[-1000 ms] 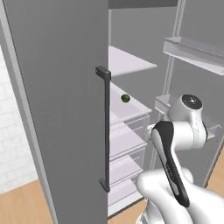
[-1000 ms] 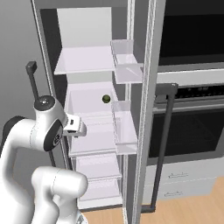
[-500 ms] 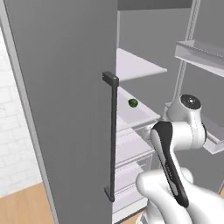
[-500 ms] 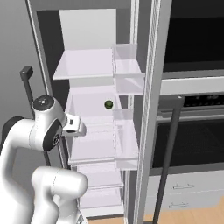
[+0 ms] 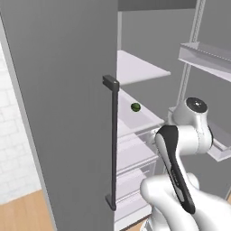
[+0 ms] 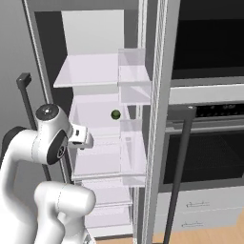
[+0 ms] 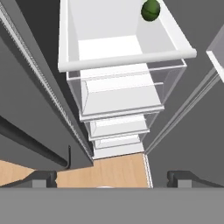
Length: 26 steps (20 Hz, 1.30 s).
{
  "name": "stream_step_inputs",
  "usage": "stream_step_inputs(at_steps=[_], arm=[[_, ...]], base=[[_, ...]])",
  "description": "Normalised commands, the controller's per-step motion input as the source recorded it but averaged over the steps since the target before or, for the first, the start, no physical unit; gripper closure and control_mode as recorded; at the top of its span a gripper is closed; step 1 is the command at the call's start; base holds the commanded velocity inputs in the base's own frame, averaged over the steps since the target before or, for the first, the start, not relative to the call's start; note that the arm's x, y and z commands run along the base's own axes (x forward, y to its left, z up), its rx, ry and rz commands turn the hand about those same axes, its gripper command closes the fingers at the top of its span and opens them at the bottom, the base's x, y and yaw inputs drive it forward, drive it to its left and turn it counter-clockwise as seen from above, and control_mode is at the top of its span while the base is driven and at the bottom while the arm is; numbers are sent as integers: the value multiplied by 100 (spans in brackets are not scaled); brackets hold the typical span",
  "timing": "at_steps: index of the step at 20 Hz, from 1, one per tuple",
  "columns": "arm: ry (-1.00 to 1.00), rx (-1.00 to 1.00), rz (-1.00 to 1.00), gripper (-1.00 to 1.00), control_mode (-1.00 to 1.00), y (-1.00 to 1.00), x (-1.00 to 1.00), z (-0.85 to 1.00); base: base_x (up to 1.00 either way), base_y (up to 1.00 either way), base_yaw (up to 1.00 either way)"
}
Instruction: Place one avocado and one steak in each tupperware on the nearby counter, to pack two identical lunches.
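Hand view, one avocado (image 7: 151, 10) (round, green), several fridge shelves (image 7: 127, 59)

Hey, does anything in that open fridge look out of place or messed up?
Nothing stands out. The fridge door stands open, the shelves sit level and clean, and a single avocado rests on a middle shelf, with no spill or damage visible. The claw is open and holds nothing.

Avocado (image 7: 151, 10): cut off by the hand view's top edge. Fridge door (image 5: 63, 113): cropped at the left base view's top and bottom, hiding the shelves' left part.
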Motion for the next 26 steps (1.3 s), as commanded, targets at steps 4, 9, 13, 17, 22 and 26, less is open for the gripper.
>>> stream_step_inputs(at_steps=[4, 9, 13, 17, 22, 26], arm=[[0, 0, 0, -100, 100, 0, 0, 0], [0, 0, 0, -100, 100, 0, 0, 0], [0, 0, 0, -100, 100, 0, 0, 0], [0, 0, 0, -100, 100, 0, 0, 0], [-11, 1, -2, -100, -100, -4, 10, 0], [-24, 0, 0, -100, -100, 3, 53, 1]], base=[[22, -4, -16], [19, -2, -11], [0, 0, 0], [0, 0, 0], [0, 0, 0], [0, 0, 0]])
